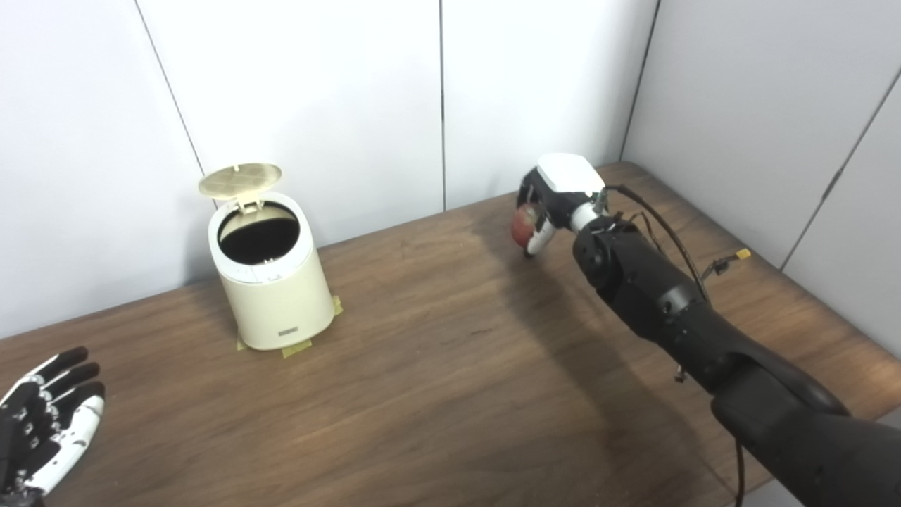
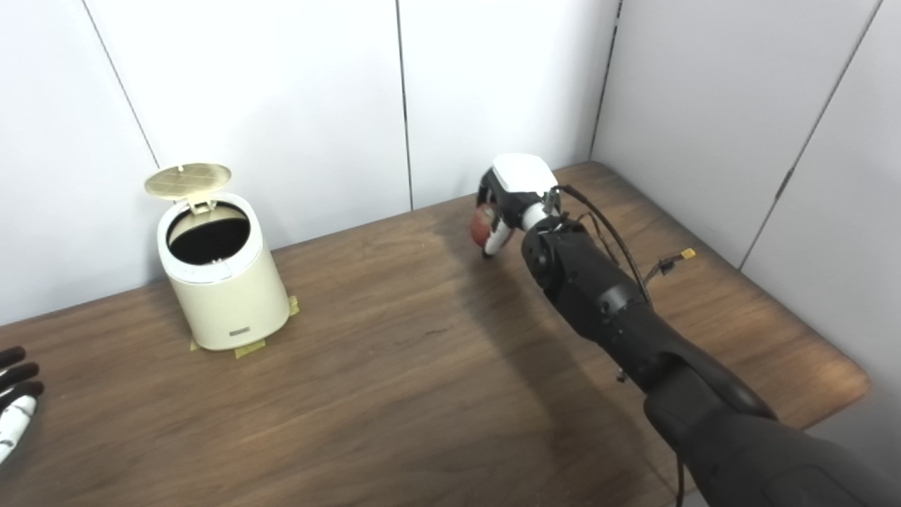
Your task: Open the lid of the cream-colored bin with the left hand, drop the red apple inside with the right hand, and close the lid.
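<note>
The cream-colored bin stands upright at the back left of the table, taped down at its base. Its round lid is flipped up and back, and the dark inside shows. Far to the right, my right hand is shut on the red apple, held low over the table near the back wall. Only part of the apple shows between the fingers. My left hand hovers partly open over the near left corner, fingers spread, well apart from the bin.
The brown wooden table runs to white wall panels behind and to the right. Yellow tape tabs stick out under the bin. A cable with a yellow plug hangs beside my right forearm.
</note>
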Robot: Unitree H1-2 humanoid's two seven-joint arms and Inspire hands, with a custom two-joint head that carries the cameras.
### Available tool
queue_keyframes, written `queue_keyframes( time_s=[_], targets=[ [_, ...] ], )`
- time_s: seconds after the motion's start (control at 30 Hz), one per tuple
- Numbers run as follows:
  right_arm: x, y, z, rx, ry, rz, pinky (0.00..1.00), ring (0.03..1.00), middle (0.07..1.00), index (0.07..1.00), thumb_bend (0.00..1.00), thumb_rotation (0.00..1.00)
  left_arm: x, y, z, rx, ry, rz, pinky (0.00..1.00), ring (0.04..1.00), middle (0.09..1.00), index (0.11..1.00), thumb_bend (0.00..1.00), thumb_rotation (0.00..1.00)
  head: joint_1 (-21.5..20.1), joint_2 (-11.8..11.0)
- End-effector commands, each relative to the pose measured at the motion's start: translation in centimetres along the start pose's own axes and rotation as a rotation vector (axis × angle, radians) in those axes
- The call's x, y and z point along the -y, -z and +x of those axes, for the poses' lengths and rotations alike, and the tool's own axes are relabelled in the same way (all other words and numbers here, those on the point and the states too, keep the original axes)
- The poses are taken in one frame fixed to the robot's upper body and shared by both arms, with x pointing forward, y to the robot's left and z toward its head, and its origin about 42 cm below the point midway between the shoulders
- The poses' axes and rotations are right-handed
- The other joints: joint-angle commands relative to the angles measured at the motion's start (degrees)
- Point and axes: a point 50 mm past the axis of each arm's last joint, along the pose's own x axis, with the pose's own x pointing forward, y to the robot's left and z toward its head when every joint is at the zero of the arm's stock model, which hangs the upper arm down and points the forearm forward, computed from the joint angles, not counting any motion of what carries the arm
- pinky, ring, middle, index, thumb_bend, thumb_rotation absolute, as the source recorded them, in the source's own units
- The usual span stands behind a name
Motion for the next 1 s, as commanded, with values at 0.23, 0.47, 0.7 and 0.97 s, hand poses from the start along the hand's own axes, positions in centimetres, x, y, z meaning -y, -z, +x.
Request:
queue_keyframes(
  time_s=[0.23, 0.47, 0.7, 0.97],
  targets=[
    [6.7, -4.8, -0.4, 0.197, 0.226, 0.018, 0.84, 0.469, 0.501, 0.467, 0.52, 0.00, 0.3, -0.6, 0.9, 0.087, -0.018, 0.024, 0.84, 0.745, 0.761, 0.789, 0.32, 0.30, 2.6, -0.7],
    [7.6, -7.7, -1.3, 0.296, 0.246, 0.120, 0.38, 0.388, 0.506, 0.500, 0.52, 0.00, 0.3, 0.1, 0.9, 0.094, -0.012, 0.037, 0.82, 0.759, 0.774, 0.811, 0.35, 0.31, 4.2, -0.8],
    [8.6, -9.7, -2.3, 0.332, 0.267, 0.221, 0.43, 0.394, 0.504, 0.487, 0.52, 0.00, 0.7, 0.4, 0.5, 0.081, -0.004, 0.027, 0.81, 0.800, 0.834, 0.867, 0.35, 0.37, 6.7, -1.0],
    [9.3, -10.7, -3.3, 0.363, 0.247, 0.367, 0.40, 0.393, 0.500, 0.518, 0.52, 0.00, 1.8, 0.6, 0.3, 0.076, 0.006, -0.010, 0.81, 0.815, 0.837, 0.874, 0.38, 0.43, 10.4, -1.3]
  ],
)
